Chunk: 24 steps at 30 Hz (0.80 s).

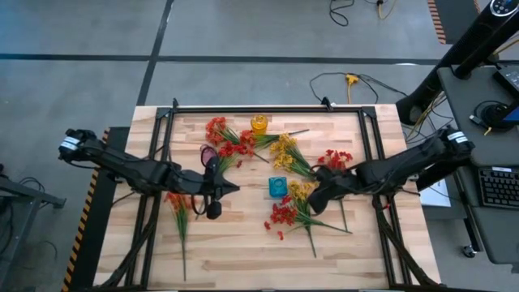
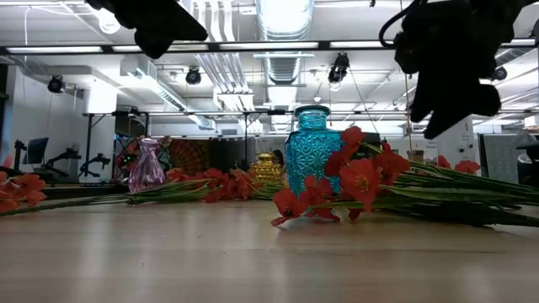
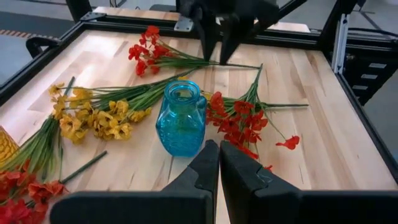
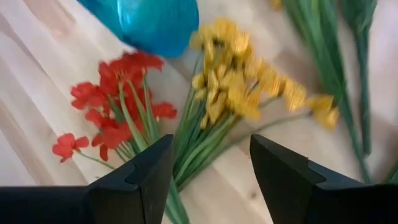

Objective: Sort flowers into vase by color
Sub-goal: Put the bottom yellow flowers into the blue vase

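While poised over yellow flowers (image 4: 236,87), right gripper (image 4: 210,163) half open, empty, left gripper (image 3: 219,163) clenched, empty.

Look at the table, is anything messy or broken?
Messy, yes: the flowers lie scattered flat across the table, none in the blue vase, yellow vase or pink vase. A few red blooms stick out on thin stems. Nothing looks broken.

Wooden slatted table (image 1: 243,243), black-framed. On it: blue glass vase (image 1: 278,186), yellow vase (image 1: 259,123), pink vase (image 1: 208,153), all upright; red, orange-red and yellow flowers (image 1: 285,154) lying scattered flat between them.
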Tool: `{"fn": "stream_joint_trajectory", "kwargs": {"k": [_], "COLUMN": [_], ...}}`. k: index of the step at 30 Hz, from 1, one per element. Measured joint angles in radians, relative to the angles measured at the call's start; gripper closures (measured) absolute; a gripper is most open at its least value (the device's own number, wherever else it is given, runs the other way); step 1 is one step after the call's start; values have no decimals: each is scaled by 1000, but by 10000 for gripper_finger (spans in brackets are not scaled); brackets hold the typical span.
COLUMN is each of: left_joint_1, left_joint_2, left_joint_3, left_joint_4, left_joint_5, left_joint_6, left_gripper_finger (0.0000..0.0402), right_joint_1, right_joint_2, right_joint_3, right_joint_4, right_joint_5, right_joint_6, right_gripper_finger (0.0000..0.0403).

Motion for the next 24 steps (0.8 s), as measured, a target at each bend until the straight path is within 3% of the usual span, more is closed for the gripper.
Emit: {"fn": "stream_joint_trajectory", "kwargs": {"k": [7, 17, 24], "left_joint_1": [0, 0, 0], "left_joint_2": [-68, -172, -172], "left_joint_3": [0, 0, -1], "left_joint_4": [-29, -37, -91], "left_joint_5": [0, -8, -8], "left_joint_6": [8, 98, 98], "left_gripper_finger": [402, 402, 402], "right_joint_1": [4, 4, 4], "right_joint_2": [100, 188, 281], "right_joint_3": [2, 2, 2], "right_joint_4": [-3, 36, 147], "right_joint_5": [-53, -26, 1], "right_joint_6": [92, 192, 193], "right_gripper_finger": [193, 116, 117]}}
